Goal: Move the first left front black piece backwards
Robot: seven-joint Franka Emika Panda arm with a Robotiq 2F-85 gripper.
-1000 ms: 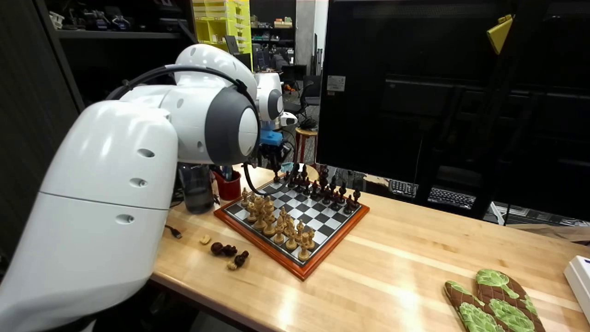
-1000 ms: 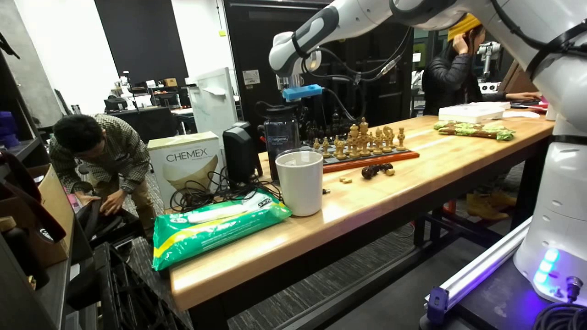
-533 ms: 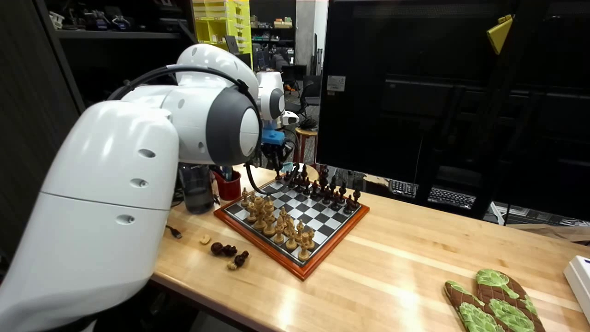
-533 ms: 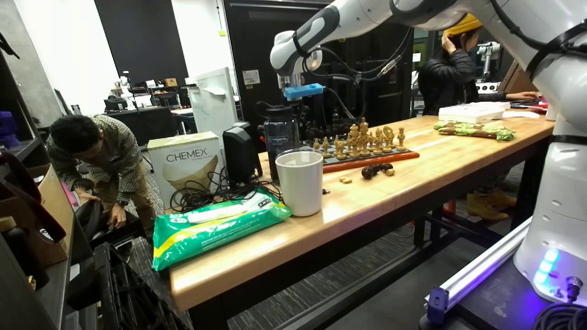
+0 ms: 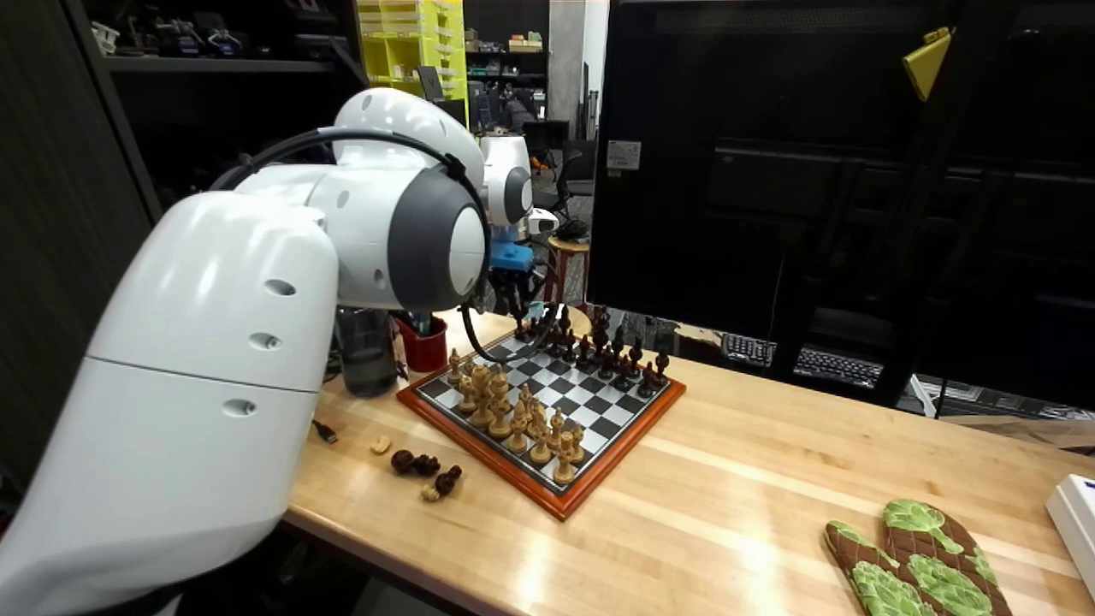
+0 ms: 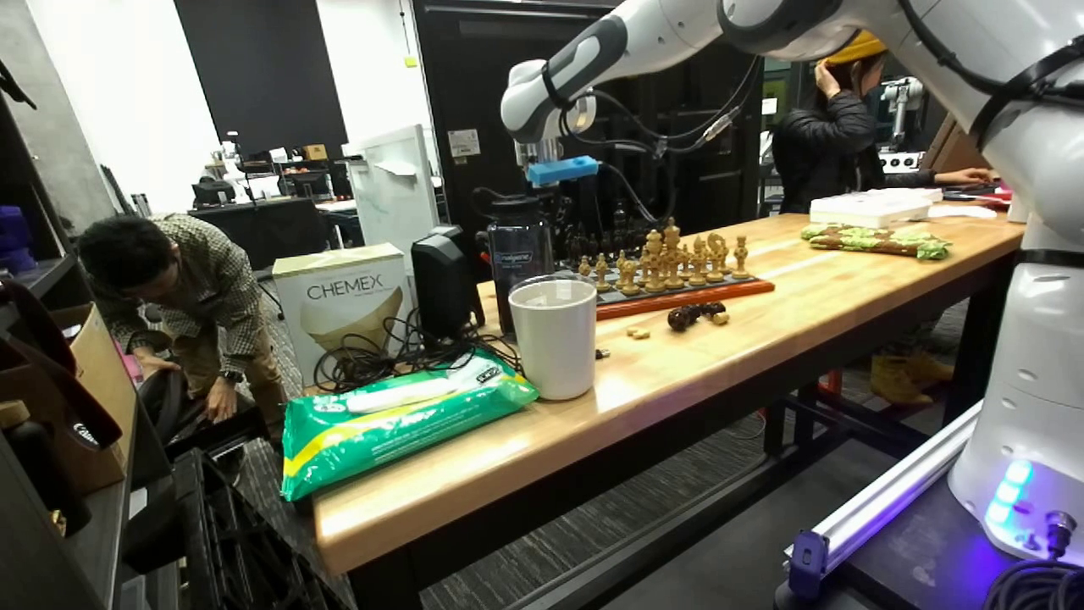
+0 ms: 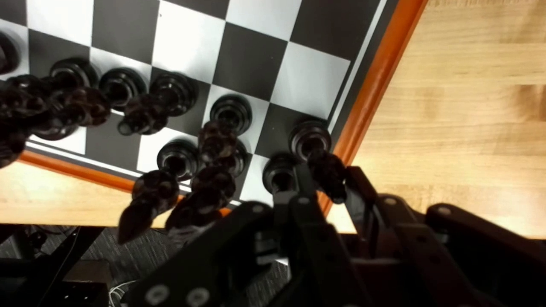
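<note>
The robot's arm (image 5: 201, 376) rises from its base (image 6: 1033, 398), well apart from the chessboard (image 5: 560, 385), and in both exterior views reaches over toward it, with a black cable (image 5: 368, 133) strapped along. The wrist (image 6: 529, 102) is bent high above one corner of the chessboard; below it, the gripper (image 7: 330, 183) points down at that corner. Its two fingers (image 7: 362, 187) stand a narrow gap apart; whether they grip cannot be told. Bluish lights (image 6: 1008, 491) glow on the base.
</note>
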